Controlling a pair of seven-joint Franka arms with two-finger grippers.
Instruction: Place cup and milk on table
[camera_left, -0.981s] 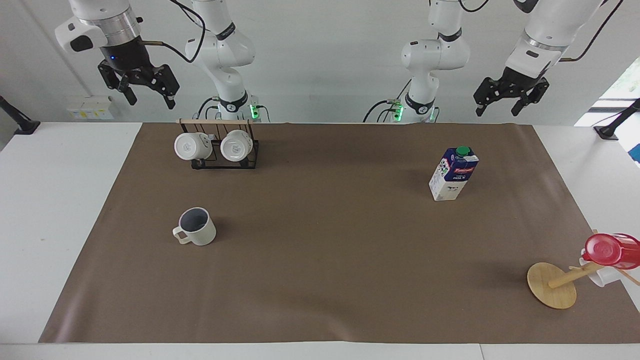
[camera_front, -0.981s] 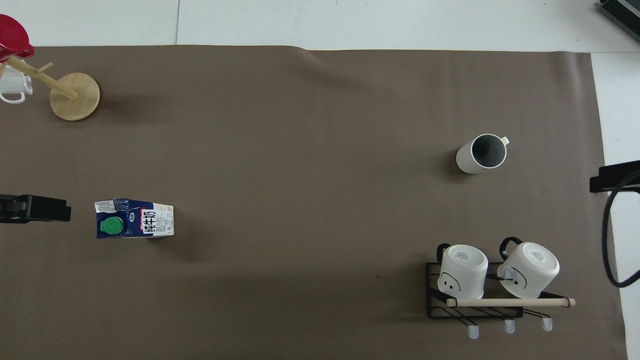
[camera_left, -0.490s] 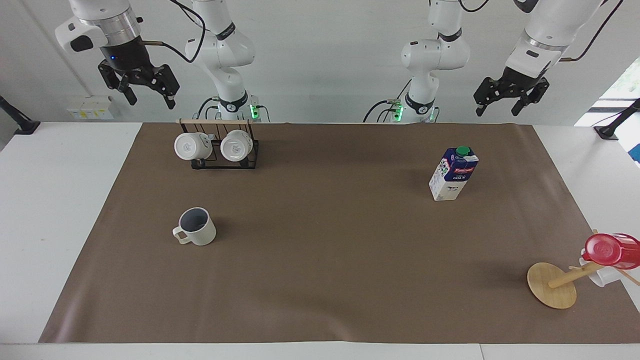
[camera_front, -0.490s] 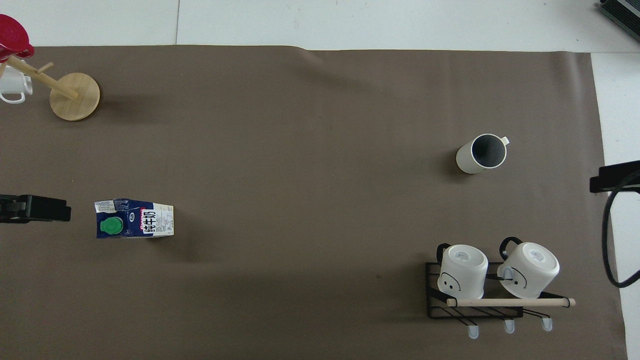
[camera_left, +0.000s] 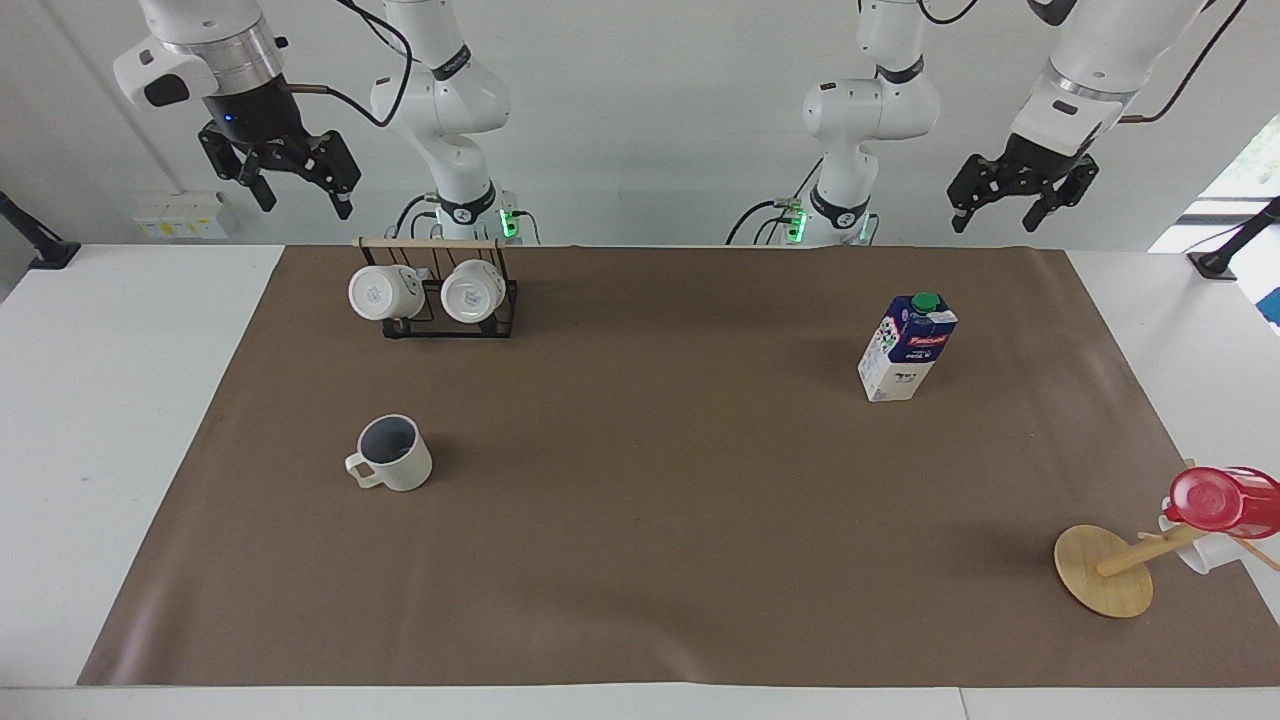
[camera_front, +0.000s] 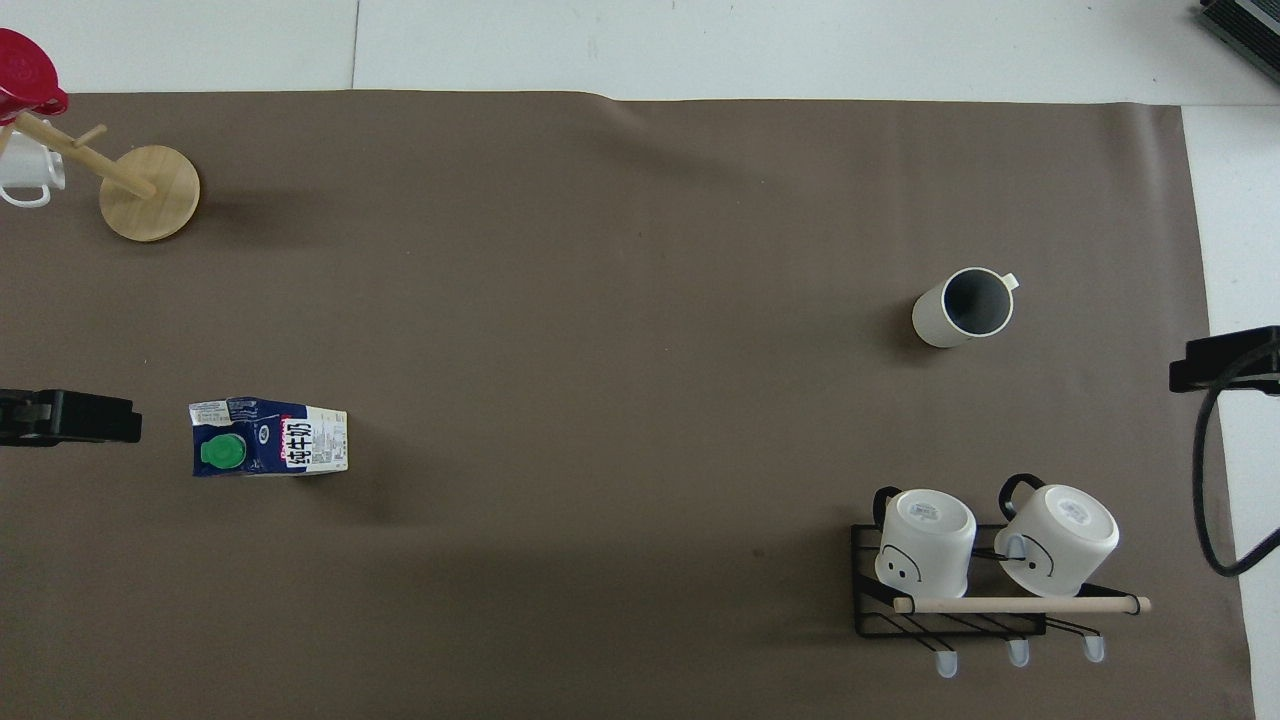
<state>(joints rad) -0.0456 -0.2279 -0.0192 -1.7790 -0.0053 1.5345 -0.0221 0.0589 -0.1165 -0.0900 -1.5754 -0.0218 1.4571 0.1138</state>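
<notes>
The cream-white mug (camera_left: 393, 454) stood upright on the brown mat (camera_left: 640, 520) of the table (camera_left: 90, 420), toward the right arm's end, its handle turned toward that end and its dark interior showing. It sat farther from the robots than the black wire rack (camera_left: 440, 305), which held 2 glossy white mugs (camera_left: 380, 292) on their sides under a wooden rail.

The milk carton (camera_left: 905, 347) stood upright on the mat toward the left arm's end, green cap on top, well apart from the mug.

Farther from the robots than the carton, near the mat's corner, the round wooden disc (camera_left: 1103, 571) with its peg carried a red translucent cup (camera_left: 1222, 500).

The right gripper (camera_left: 296, 186) hung high over the right arm's end of the table near the rack, fingers spread and empty. The left gripper (camera_left: 1005, 208) hung high over the other end, also released, grasping nothing.
</notes>
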